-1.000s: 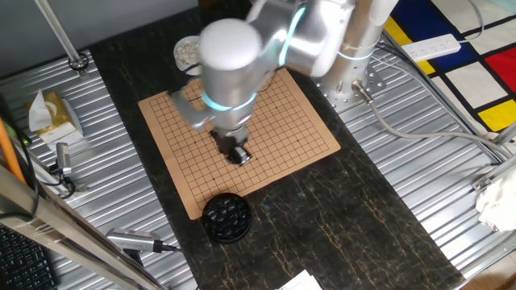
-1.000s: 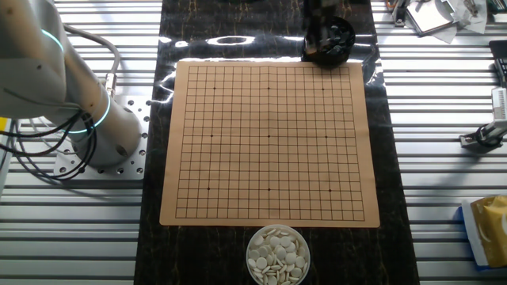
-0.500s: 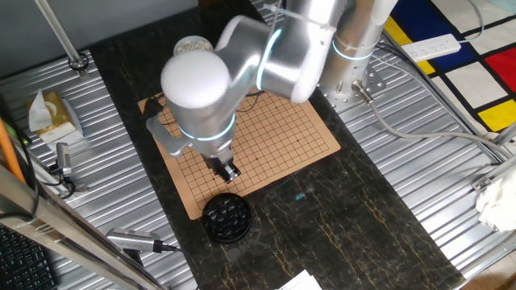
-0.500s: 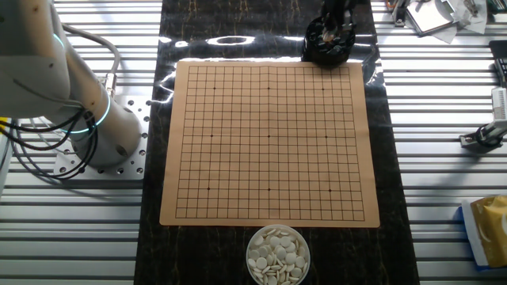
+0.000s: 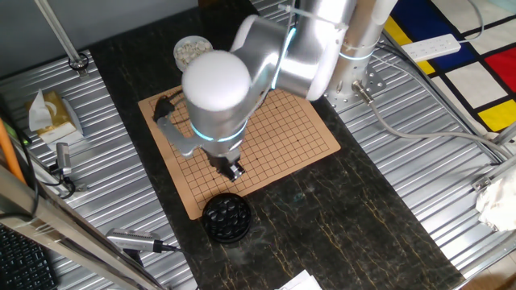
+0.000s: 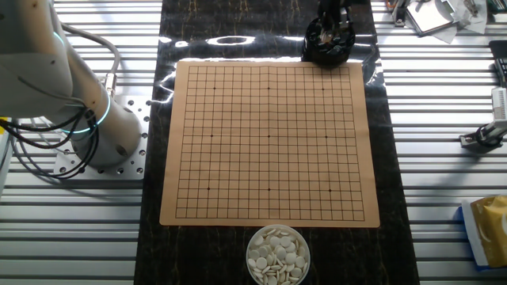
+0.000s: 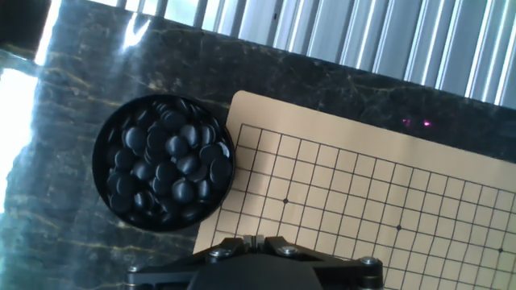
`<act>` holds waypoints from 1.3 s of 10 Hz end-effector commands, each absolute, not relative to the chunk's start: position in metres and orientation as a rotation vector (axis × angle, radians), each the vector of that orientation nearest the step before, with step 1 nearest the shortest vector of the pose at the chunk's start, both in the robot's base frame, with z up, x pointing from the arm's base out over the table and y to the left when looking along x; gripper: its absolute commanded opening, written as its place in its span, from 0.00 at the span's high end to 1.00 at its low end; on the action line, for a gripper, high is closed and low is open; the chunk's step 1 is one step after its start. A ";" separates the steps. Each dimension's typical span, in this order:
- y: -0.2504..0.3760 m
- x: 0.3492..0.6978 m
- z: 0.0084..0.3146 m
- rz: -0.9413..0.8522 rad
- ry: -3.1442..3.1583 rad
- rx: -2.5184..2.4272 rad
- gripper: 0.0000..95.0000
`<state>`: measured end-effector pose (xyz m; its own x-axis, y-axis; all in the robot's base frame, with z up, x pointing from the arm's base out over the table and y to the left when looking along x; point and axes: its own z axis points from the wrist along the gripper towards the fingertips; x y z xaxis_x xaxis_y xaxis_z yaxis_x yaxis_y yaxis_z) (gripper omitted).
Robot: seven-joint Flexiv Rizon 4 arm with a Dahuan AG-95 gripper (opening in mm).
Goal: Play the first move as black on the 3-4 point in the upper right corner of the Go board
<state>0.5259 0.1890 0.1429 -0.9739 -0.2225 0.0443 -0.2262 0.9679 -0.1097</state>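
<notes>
The black bowl is full of glossy black stones and stands on the dark mat just off one corner of the Go board. Every crossing on the board is bare, and no stone lies on it. The corner's dotted crossing shows in the hand view; the 3-4 point is unmarked. My gripper hangs over the board's edge beside the bowl, fingers closed together, and no stone shows between them. In one fixed view the gripper is just above the bowl; in the other it overlaps the bowl.
A clear bowl of whitish stones stands off the board's opposite edge. The arm's base is beside the board. Ribbed metal table surrounds the dark mat, with tools and a tissue box on it.
Over the last second the arm moved the gripper only a little, near the black bowl. Since half a second ago the gripper has shifted only slightly.
</notes>
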 end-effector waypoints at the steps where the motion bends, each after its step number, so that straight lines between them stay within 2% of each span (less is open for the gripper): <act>1: 0.187 0.523 0.144 0.152 -3.062 0.327 1.00; 3: 0.187 0.523 0.144 0.225 -3.018 0.338 1.00; 7: 0.187 0.523 0.144 0.215 -3.015 0.408 1.00; 9: 0.187 0.523 0.144 0.135 -3.009 0.310 1.00; 13: 0.187 0.523 0.144 -0.048 -3.039 0.469 1.00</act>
